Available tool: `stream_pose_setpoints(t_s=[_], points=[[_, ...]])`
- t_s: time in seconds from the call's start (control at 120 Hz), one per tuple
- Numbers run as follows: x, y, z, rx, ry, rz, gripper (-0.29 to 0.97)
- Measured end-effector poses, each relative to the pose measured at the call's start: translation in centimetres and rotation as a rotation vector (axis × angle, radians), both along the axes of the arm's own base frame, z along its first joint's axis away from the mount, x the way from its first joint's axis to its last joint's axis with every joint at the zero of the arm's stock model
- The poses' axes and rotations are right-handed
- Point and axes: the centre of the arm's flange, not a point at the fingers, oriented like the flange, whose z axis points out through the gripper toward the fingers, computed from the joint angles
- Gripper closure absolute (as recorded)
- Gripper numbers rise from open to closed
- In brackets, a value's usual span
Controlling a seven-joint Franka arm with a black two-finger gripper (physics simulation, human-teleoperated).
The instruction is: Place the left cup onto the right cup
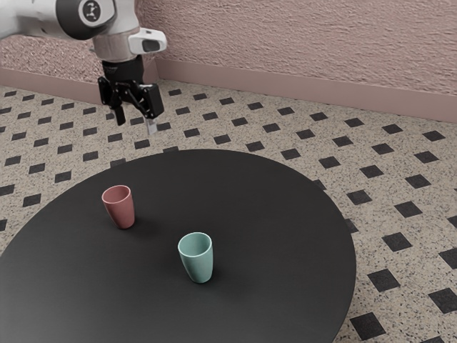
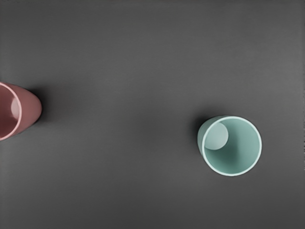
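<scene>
- A round black desk (image 1: 271, 214) stands on a speckled floor (image 1: 371, 164) with dark square tiles.
- Two cups stand upright on the desk, well apart. The pink cup (image 1: 118, 206) is toward the exterior view's left and the teal cup (image 1: 195, 257) is toward its right.
- The black claw (image 1: 134, 120) hangs high above the desk's far edge, beyond the pink cup. Its fingers are spread apart and hold nothing.
- Judged from the layout, the pink cup is the one to lift and the teal cup is the one to receive it. No grasp has begun.
- To do this step well, the claw should come over the pink cup with its fingers wide. It should then drop straight down and close on the cup's wall near the rim, so the cup does not tip.
- The exterior view gives the claw's height above the desk and the cups' tapering sides.
- The wrist view looks down from above into the pink cup (image 2: 14, 114) and the teal cup (image 2: 230, 145). Their round rims and hollow insides help with centring.
</scene>
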Motion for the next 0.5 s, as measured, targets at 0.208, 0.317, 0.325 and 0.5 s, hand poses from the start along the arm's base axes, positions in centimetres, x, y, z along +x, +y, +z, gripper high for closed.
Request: stream_pose_setpoints(t_s=[0.208,0.317,0.325,0.5], points=[[0.0,-0.6,0.0,0.002,-0.002,-0.009,0.0],[0.0,-0.8,-0.4,0.01,0.002,-0.016,0.0],[0.0,-0.8,-0.5,0.012,0.003,-0.016,0.0],[0.2,-0.9,-2.2,0.027,0.017,-0.024,0.0]])
